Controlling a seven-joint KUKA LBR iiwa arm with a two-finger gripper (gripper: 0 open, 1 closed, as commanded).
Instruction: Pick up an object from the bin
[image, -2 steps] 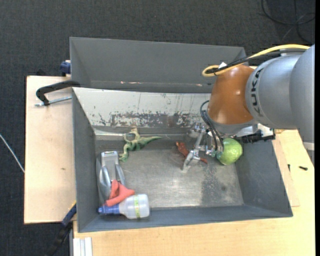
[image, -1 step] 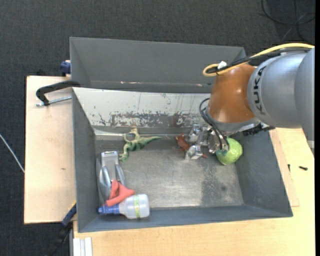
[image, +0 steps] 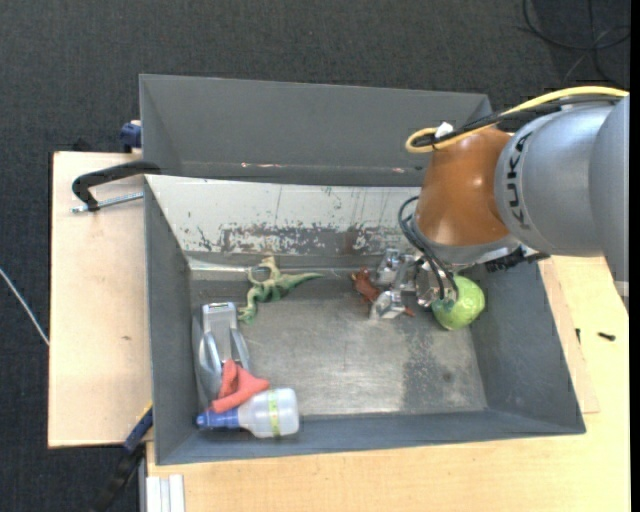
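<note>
Green and glossy, a ball (image: 462, 304) lies on the floor of the bin (image: 330, 130) near the back right corner. It is just beside the gripper (image: 400, 296), on the side toward the view's right. At the gripper's fingers sits a small red-brown piece (image: 364, 287) of unclear shape. The gripper hangs low over the red-brown piece, its metal tip near the floor. Whether it is open or closed cannot be told, and nothing can be seen held in it.

The pick looks to need a short sideways shift for the ball but none for the red-brown piece. The ball is round, has no long axis, and may roll on the scuffed grey metal.

Well apart, a thin green lizard toy (image: 270, 285) rests by the back wall. A clear bottle (image: 268, 412), a red piece (image: 238, 385) and a grey pack (image: 216, 335) lie heaped at the front left.
</note>
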